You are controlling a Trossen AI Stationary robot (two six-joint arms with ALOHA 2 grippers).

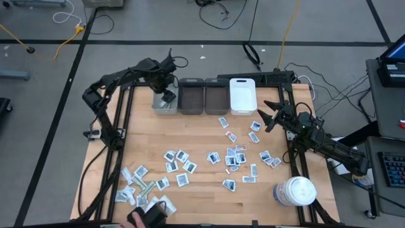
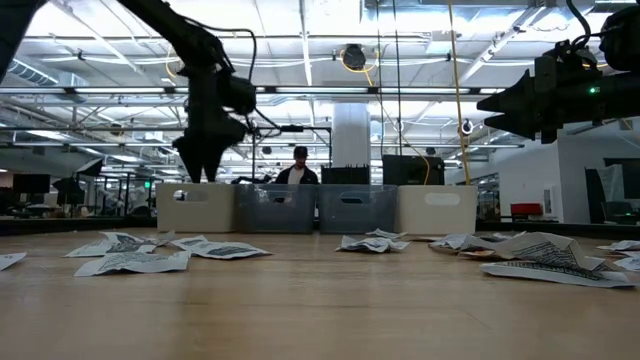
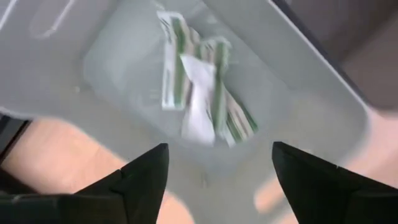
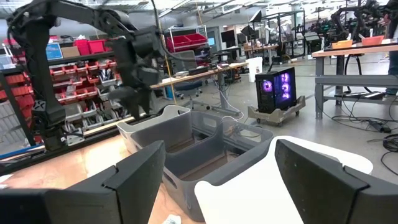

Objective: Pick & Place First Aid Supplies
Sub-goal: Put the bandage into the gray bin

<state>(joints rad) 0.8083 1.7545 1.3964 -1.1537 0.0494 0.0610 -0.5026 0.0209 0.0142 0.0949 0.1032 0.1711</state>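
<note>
Left gripper (image 1: 166, 96) over the light grey bin (image 1: 156, 107), fingers spread, holding nothing.

Inside that bin: green-striped wrapped strips (image 3: 205, 93) in a loose crossed heap, long axes running roughly fanwise toward one corner. Beside it in a row: two dark bins (image 1: 204, 96) and a white bin (image 1: 242, 96). Scattered flat across the wooden table (image 1: 202, 142): many sachets (image 1: 231, 155), pointing every way. Right gripper (image 1: 267, 114) raised near the white bin, jaws wide, empty. White jar (image 1: 295, 191) at the table's near right corner.
</note>
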